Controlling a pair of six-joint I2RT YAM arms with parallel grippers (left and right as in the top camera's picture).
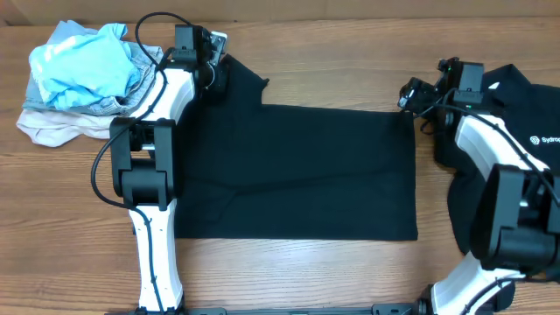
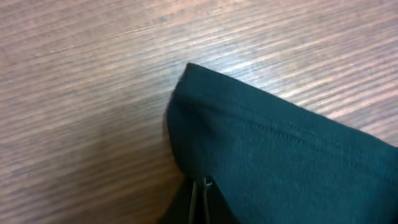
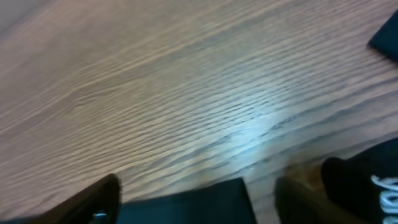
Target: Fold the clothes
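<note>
Counting five garments on the table [image 1: 350,52]. Counting two black shirts among them: the plain black shirt [image 1: 297,175] across the middle, the lettered black shirt [image 1: 525,114] at the right edge. Counting three more, heaped at the far left corner: one light-blue garment [image 1: 83,61], one grey garment [image 1: 144,74], one beige garment [image 1: 52,127]. Counting two robot arms, reaching in from the near edge: the left arm [image 1: 149,175], the right arm [image 1: 507,201]. Counting two grippers: the left gripper [image 1: 217,74], the right gripper [image 1: 411,92]. Counting one table.
</note>
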